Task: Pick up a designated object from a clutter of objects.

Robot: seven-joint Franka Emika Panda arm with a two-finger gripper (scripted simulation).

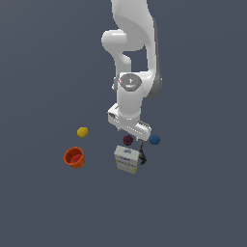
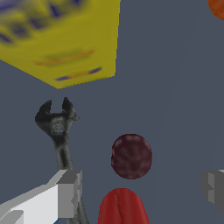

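The designated object, a bright red rounded thing, rests on the grey floor within the clutter of objects. My gripper point(image 1: 132, 135) point(image 2: 139, 189) hangs just above it and is open. In the wrist view one grey finger point(image 2: 68, 192) shows on one side of the red thing and the other finger point(image 2: 213, 187) far off on the opposite side. The red thing touches neither finger. In the exterior view a dark maroon ball shows whole, just in front of the hand.
A white and yellow box point(image 1: 127, 160) point(image 2: 61, 39) and a dark wrench point(image 1: 143, 157) point(image 2: 57, 127) lie close by. A blue ball point(image 1: 154, 140), a yellow ball point(image 1: 82, 131) and an orange cup point(image 1: 74, 157) sit around. The maroon ball borders the bright red rounded thing point(image 2: 122, 205).
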